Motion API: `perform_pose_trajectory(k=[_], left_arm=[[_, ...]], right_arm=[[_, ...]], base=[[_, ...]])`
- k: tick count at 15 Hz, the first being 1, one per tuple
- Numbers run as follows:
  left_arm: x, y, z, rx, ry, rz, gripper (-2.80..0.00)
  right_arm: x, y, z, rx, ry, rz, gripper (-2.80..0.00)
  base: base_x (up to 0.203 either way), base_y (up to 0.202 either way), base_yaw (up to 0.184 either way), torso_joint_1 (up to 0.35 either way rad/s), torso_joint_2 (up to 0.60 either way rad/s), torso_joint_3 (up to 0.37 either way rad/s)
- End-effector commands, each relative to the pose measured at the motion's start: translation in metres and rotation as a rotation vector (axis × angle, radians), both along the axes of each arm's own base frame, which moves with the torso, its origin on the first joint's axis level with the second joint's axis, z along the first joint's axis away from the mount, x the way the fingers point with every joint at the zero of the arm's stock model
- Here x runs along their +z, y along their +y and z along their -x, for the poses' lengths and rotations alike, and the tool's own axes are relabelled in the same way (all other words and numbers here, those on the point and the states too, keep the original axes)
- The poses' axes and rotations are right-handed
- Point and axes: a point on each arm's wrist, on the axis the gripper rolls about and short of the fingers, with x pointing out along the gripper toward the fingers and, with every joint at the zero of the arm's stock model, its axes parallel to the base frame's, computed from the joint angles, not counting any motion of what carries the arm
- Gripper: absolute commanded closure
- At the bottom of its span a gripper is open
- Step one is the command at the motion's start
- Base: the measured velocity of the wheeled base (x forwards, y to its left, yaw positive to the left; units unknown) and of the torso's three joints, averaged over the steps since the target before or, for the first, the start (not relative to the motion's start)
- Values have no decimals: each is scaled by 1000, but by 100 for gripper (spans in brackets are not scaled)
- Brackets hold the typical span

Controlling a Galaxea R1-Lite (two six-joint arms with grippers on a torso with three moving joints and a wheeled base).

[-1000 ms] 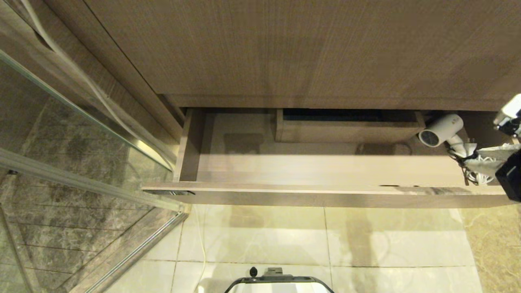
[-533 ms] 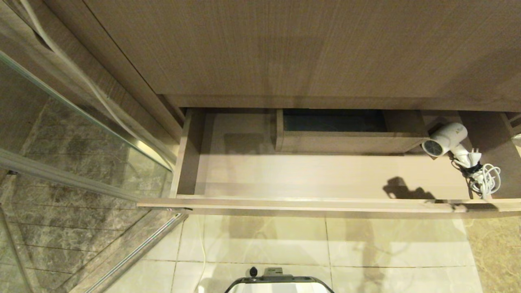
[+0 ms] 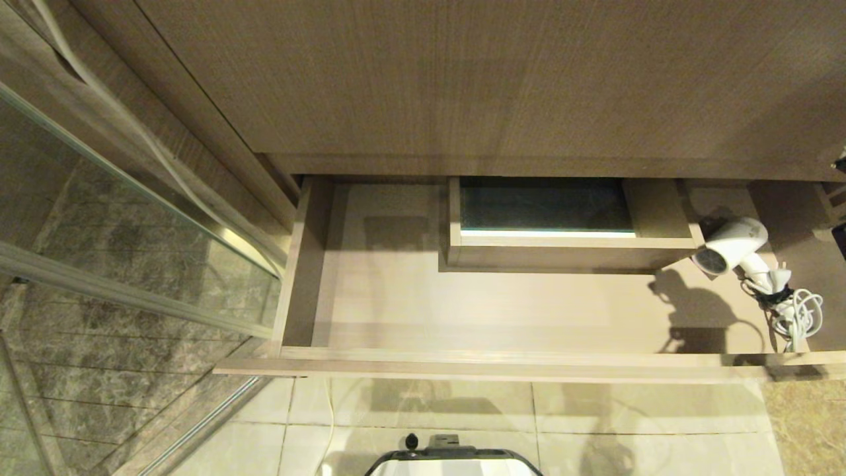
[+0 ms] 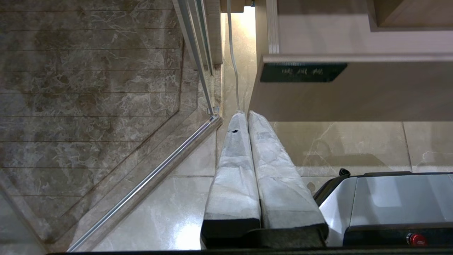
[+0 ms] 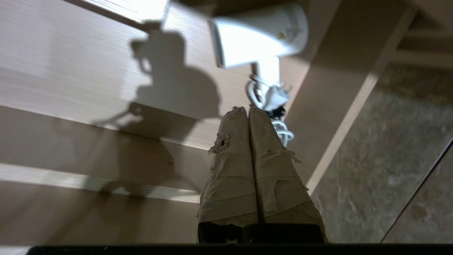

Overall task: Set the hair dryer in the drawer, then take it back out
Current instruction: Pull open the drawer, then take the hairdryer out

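Observation:
The drawer (image 3: 502, 367) stands pulled out, its dark label (image 4: 302, 72) on the front in the left wrist view. The white hair dryer (image 3: 730, 246) lies in the drawer's right end, grille turned toward the boxed cutout (image 3: 568, 254), with its bundled cord (image 3: 800, 314) beside it. In the right wrist view my right gripper (image 5: 247, 109) is shut and holds nothing; it hangs above the cord (image 5: 283, 131), just short of the hair dryer (image 5: 260, 33). My left gripper (image 4: 246, 114) is shut and parked over the floor by the drawer's left front corner.
A tall wood-grain panel (image 3: 462, 79) rises above the drawer. A glass shower door with a metal frame (image 3: 132, 198) stands to the left. My base (image 3: 453, 463) sits on the tiled floor in front of the drawer. A thin white cable (image 4: 231, 53) runs down past the drawer's left side.
The drawer has slid further out toward me, carrying the hair dryer with it. My right arm, at the drawer's right end a second ago, now barely shows at the right edge of the head view.

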Motion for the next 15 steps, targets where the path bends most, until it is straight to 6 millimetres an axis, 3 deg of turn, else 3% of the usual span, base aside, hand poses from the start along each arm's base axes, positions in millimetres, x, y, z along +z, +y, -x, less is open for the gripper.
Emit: perform_pose_trajectory(k=[1,6,12,15], left_arm=[[0,0,0,1,1,0,0],[0,0,0,1,0,0,0],[0,0,0,-1,0,0,0],[0,0,0,1,0,0,0]], right_arm=[[-13,-15,-8,-19,50,4,0],[-30,-29,-10,6,164,40,0],[-54,-44,-30,15,235,37,0],[-64,-64,-32,4,270,61,0]], base=[[0,0,0,0,0,0],[0,0,0,0,0,0],[0,0,0,0,0,0],[0,0,0,0,0,0]])
